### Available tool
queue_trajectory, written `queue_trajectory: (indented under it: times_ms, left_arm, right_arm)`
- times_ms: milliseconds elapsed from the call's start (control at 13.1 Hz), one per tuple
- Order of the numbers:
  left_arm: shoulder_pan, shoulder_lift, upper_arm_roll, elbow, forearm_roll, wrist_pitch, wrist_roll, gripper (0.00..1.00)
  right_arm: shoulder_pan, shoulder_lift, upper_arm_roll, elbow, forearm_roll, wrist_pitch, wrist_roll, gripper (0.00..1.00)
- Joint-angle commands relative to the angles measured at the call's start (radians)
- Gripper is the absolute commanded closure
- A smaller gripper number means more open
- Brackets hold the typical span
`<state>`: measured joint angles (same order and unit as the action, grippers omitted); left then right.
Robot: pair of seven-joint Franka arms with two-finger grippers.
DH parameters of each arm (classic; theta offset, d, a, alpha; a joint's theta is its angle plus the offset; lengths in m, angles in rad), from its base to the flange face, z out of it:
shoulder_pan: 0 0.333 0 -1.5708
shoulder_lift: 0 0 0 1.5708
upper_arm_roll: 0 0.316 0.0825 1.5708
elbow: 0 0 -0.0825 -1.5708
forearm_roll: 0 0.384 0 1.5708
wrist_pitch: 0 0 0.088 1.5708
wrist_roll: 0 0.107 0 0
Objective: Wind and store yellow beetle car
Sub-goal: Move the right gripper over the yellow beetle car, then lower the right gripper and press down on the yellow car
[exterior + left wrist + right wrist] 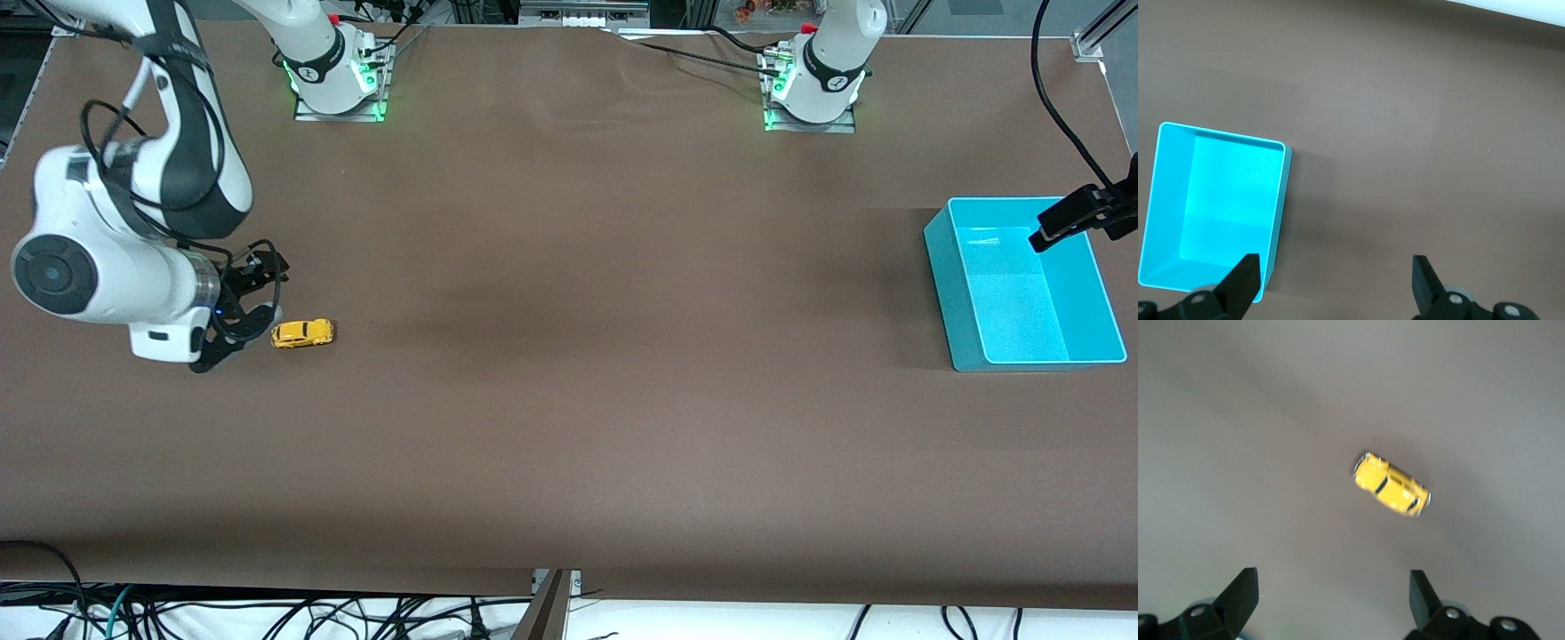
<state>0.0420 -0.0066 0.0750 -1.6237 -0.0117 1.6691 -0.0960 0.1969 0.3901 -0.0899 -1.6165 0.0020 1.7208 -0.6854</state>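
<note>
**Both grippers open, car loose on the table**

- Yellow beetle car (pixel 302 333) sits on its wheels on the brown table (pixel 569 400), toward the right arm's end. Nothing touches it. In the right wrist view the car (pixel 1391 484) shows from above, roof up, lying at a slant to the line between the fingers.
- Right gripper (pixel 238 313) is near the car but still high above the table, jaws apart and holding nothing. Right wrist view: right gripper (pixel 1333 600) with both fingertips (pixel 1241 590) spread wide, bare table between them, car clear of both.
- Turquoise bin (pixel 1022 284) stands upright and open-topped at the left arm's end of the table, well apart from the car. Can't make out anything inside it.
- Left gripper (pixel 1067 222) hangs over the bin's edge, waiting. Left wrist view: left gripper (pixel 1335 283) with fingers (pixel 1245 277) wide apart and nothing in them, bin (pixel 1281 200) below and partly under one finger.
</note>
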Motion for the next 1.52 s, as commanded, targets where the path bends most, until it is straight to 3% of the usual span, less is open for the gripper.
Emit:
queue_trajectory:
  times_ms: [0, 305, 610, 1448]
  left_arm:
    - [0.001, 0.011, -0.003, 0.030, 0.022, -0.022, 0.018, 0.00]
    - [0.001, 0.011, -0.004, 0.030, 0.022, -0.022, 0.018, 0.00]
    - [0.001, 0.011, -0.004, 0.030, 0.022, -0.022, 0.018, 0.00]
    - [0.001, 0.011, -0.004, 0.030, 0.022, -0.022, 0.018, 0.00]
  right_arm:
    - [-0.014, -0.023, -0.005, -0.148, -0.004, 0.180, -0.242, 0.00]
    - [-0.030, -0.028, -0.020, -0.362, -0.004, 0.487, -0.541, 0.01]
    - [-0.030, -0.028, -0.027, -0.538, -0.002, 0.776, -0.699, 0.01]
    - [-0.065, -0.005, -0.027, -0.571, 0.003, 0.882, -0.997, 0.02]
